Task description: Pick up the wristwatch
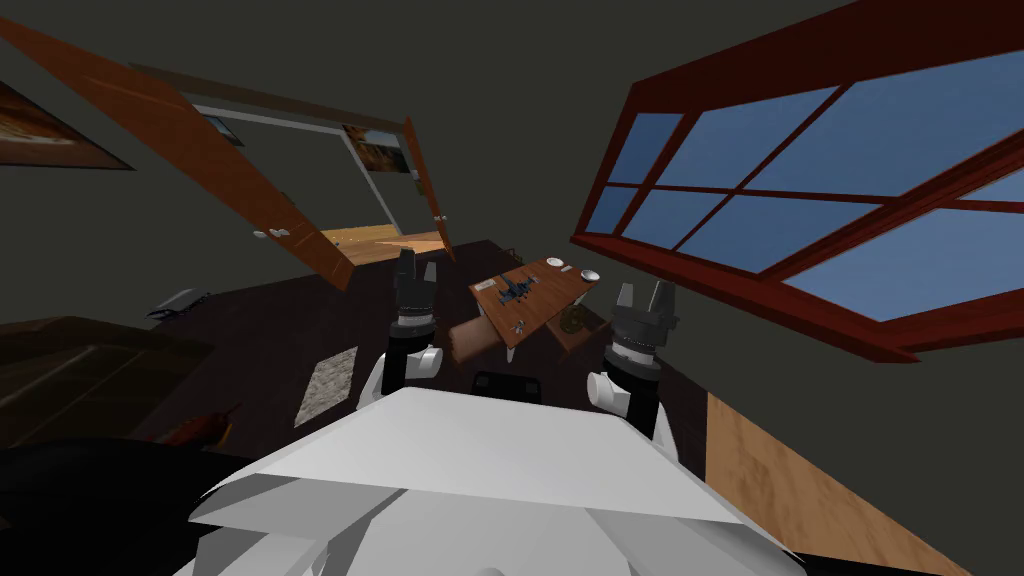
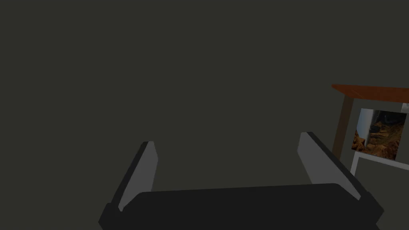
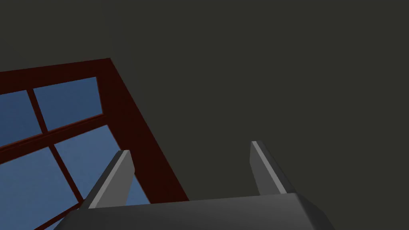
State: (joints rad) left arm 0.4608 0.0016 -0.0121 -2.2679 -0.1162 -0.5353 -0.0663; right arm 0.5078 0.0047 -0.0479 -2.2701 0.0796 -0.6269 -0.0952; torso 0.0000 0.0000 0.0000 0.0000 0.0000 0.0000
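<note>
**Wristwatch out of reach, both hands empty**

Wristwatch-sized things on the long brown wooden table [image 1: 560, 290] are too small to name with certainty. The small pale grey item [image 1: 517, 325] lying toward the table's near end is my best guess for the watch. A dark, spiky cluster [image 1: 513, 290] sits at the table's middle, and two small white dishes [image 1: 555, 262] rest at its far end. A brown chair [image 1: 470, 340] stands against the table's near corner.

The robot stands well apart from the table, across dark floor. Its left gripper [image 2: 227, 138] is raised with its blades spread wide and nothing between them. The right gripper [image 3: 190, 147] is also raised, wide and empty. Neither points at the table.

To my eye this is the approach stage, with no reach begun. The next move calls for rolling the base up to the table's near end and stopping short of the chair. From there the pale item could be checked at close range. One arm would then need to tip down from its upright pose so that its open blades straddle the watch from above the tabletop.
</note>
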